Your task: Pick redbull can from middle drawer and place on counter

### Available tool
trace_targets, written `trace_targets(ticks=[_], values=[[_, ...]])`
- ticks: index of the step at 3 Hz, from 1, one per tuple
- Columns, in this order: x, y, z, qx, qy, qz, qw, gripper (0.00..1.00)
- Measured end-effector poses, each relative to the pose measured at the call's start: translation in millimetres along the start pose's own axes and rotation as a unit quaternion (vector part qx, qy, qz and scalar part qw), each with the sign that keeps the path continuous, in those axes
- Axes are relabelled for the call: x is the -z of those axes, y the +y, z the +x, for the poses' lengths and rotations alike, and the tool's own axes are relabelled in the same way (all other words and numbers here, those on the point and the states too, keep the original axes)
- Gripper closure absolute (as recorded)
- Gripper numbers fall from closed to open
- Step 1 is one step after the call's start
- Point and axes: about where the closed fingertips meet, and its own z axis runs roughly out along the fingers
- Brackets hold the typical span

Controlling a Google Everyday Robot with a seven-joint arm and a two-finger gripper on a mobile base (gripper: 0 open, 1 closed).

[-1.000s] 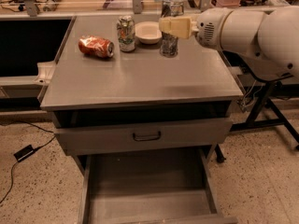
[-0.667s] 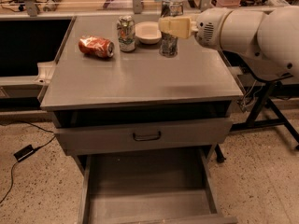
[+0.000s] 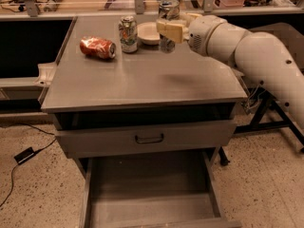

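Observation:
The redbull can (image 3: 168, 11), slim and silver-grey, is held upright over the back of the counter (image 3: 142, 82), right of centre. My gripper (image 3: 169, 31) reaches in from the right at the end of the white arm and is shut on the can's middle. One cream finger (image 3: 171, 30) crosses the can's front. The can's base is well above the counter top. The middle drawer (image 3: 152, 198) is pulled open below, and its grey floor is bare.
A red-orange can (image 3: 97, 47) lies on its side at the counter's back left. A green-and-white can (image 3: 128, 33) stands upright next to a white bowl (image 3: 148, 32). A closed drawer front with a dark loop handle (image 3: 149, 138) sits above the open drawer.
The gripper and the redbull can have shifted slightly left over the back of the counter. The other things have not moved.

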Motion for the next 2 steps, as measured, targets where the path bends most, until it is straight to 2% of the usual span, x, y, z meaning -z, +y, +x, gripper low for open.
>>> trace_targets(ticks=[1,2], values=[[-21.7,13.1,-15.8,0.034,0.032,-0.009,0.9989,1.0],[-36.0,17.7,-31.7,0.045,0.029,-0.013,0.9984,1.0]])
